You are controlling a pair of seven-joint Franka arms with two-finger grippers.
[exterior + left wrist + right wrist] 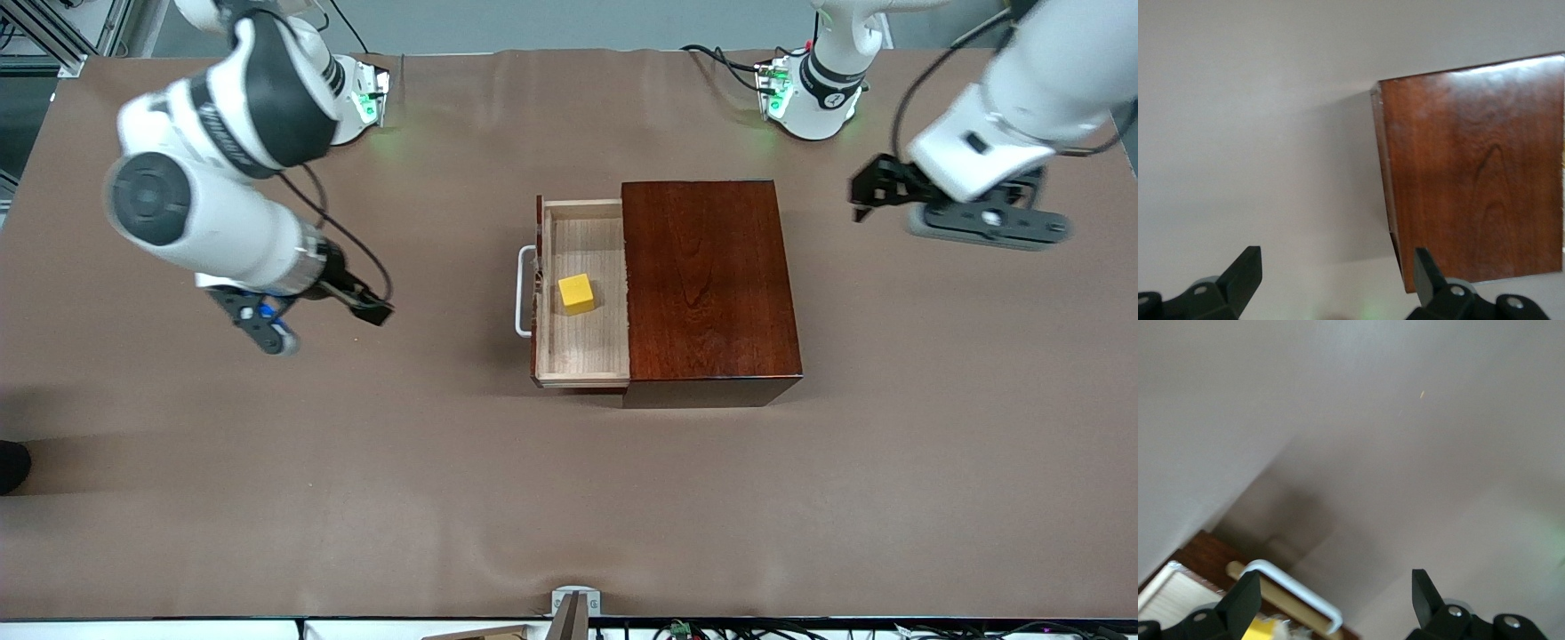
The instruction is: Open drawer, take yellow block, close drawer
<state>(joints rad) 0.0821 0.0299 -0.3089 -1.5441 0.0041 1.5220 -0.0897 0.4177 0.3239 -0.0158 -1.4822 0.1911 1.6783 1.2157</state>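
Note:
The drawer [587, 240] stands pulled out of the dark wooden box [707, 284], its white handle [523, 293] facing the right arm's end of the table. The yellow block [576, 293] lies on the drawer's pale floor, touched by nothing. My right gripper [363, 308] hangs open over the table well short of the handle, empty; its wrist view shows the handle [1298, 590] and an edge of the yellow block [1261, 630] between the open right gripper [1335, 590] fingers. My left gripper [876, 191] hovers open beside the box's closed end; the left gripper [1338, 267] looks at the box [1478, 173].
A brown cover [569, 498] spreads over the whole table. Both arm bases [805, 93] stand along the table's edge farthest from the front camera. A small metal bracket [575, 604] sits at the edge nearest that camera.

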